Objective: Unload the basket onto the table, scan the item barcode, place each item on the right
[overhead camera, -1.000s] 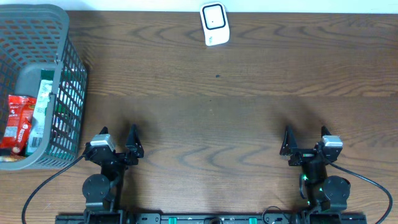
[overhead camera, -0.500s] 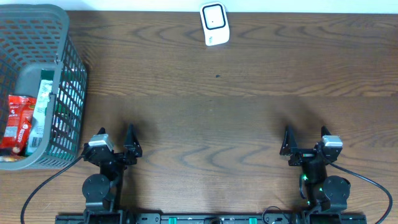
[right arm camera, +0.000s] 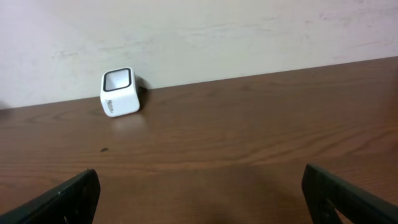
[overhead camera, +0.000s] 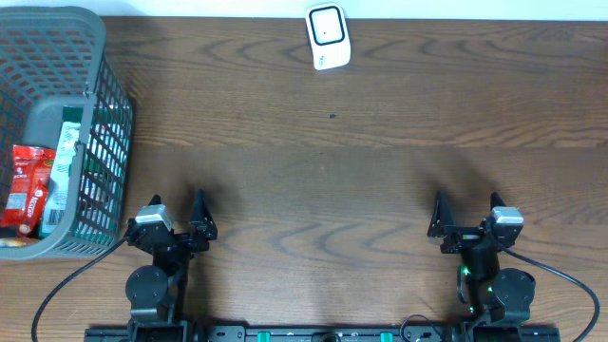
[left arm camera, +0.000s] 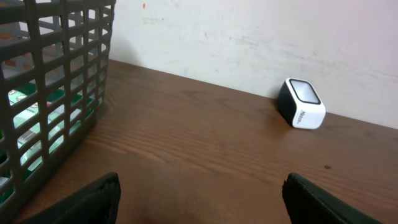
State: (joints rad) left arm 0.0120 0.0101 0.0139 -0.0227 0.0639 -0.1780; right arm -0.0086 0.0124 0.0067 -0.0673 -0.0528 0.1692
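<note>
Dark brown wooden table, off-white wall along far edge.

Grey plastic lattice basket at far-left of table. Inside: red snack packet and green-and-white packet, side by side; barcodes not discernible.

White cube-shaped scanner with black-rimmed window at far edge, centre, well apart from basket.

Left gripper at near edge, just beside basket corner; fingers spread, nothing between them.

Right gripper at near edge, right side; fingers spread wide, nothing grasped.
</note>
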